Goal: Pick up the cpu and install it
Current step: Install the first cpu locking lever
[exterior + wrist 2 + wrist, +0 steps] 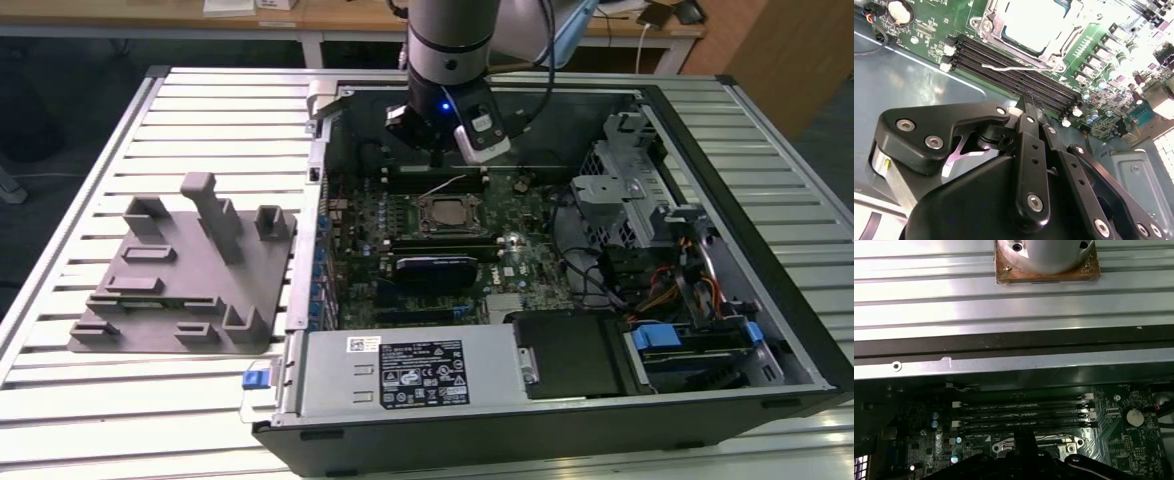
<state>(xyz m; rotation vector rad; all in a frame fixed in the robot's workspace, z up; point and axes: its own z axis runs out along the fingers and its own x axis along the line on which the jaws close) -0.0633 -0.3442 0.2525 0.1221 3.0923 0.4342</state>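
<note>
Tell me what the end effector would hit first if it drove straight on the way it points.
Probably the memory slots beside the CPU socket: the end effector points down at them in the second wrist view, though depth is unclear.

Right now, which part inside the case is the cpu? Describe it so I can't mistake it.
Start at the open computer case, then its green motherboard. Mid-board sits a metal-framed socket, in front of the gripper. The cpu is the flat silvery square inside that frame, beside the long black memory slots.
</note>
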